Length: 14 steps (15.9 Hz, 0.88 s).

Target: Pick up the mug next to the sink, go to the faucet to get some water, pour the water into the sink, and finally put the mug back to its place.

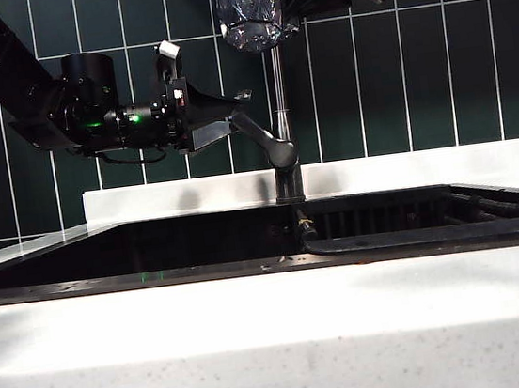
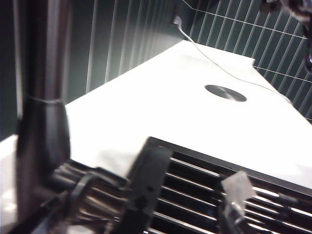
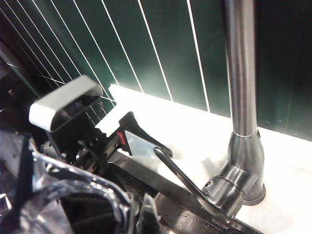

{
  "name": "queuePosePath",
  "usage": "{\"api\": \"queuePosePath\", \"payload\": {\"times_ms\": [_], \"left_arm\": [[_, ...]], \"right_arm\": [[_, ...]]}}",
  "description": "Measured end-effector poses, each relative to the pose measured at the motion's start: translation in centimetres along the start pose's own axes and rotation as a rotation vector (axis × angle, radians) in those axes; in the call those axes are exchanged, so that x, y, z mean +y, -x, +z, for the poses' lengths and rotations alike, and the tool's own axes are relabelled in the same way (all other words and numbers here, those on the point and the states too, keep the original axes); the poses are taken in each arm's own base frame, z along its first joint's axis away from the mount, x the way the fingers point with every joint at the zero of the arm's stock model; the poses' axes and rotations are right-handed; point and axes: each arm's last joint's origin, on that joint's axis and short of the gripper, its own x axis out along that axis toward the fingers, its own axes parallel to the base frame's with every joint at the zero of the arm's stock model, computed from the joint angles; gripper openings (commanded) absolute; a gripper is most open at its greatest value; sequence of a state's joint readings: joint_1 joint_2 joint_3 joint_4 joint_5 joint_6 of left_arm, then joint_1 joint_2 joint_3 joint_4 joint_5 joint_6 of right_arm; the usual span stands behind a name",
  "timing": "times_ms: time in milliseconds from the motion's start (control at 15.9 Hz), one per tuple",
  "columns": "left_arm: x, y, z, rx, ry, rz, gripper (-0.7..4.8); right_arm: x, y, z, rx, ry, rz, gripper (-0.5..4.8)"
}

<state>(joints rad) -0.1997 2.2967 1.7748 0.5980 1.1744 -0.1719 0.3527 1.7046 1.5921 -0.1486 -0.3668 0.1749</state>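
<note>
While the right gripper [image 1: 260, 5] holds the mug [image 1: 254, 10] clamped between its closed jaws high at the top of the exterior view, just beside the upper part of the faucet's pipe, the left gripper [image 1: 236, 116] reaches in level from the left with its jaws apart around the lever handle [image 1: 262, 137], holding nothing. In the right wrist view the left gripper's dark fingers [image 3: 146, 141] flank the near end of that handle [image 3: 180, 178], very close to it; whether they touch cannot be told.

Judged from this, the pick-up is done: the mug is off the countertop [image 1: 278, 343] and raised by the faucet [image 1: 278, 106]. The filling step looks to be in hand, with the lever about to be worked. No running water is visible, and whether the mug holds any cannot be told. Still left: filling, pouring into the sink [image 1: 134, 252] below both grippers, and setting the mug back in its place.

Count: one mug, one faucet with one lever handle, one sink with a slatted rack [image 2: 229, 180] inside it, two grippers, one round fitting [image 2: 225, 92] in the countertop beyond the left gripper.
</note>
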Motion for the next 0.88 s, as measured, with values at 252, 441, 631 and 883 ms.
{"api": "queuePosePath", "payload": {"times_ms": [252, 441, 631, 883], "left_arm": [[0.02, 0.00, 0.08, -0.006, -0.040, 0.011, 3.84], [0.02, 0.00, 0.09, -0.006, -0.052, 0.011, 3.84], [-0.06, -0.04, 0.09, -0.003, -0.053, -0.009, 3.86], [-0.33, -0.51, 0.06, -0.001, -0.054, -0.032, 4.04]], "right_arm": [[-0.01, 0.01, 0.01, 0.000, 0.000, 0.000, -0.07], [-0.01, 0.01, 0.01, 0.000, 0.000, 0.000, -0.07], [-0.01, 0.01, 0.01, 0.000, 0.000, 0.000, -0.07], [-0.01, 0.01, 0.01, 0.000, 0.000, 0.002, -0.07]]}}
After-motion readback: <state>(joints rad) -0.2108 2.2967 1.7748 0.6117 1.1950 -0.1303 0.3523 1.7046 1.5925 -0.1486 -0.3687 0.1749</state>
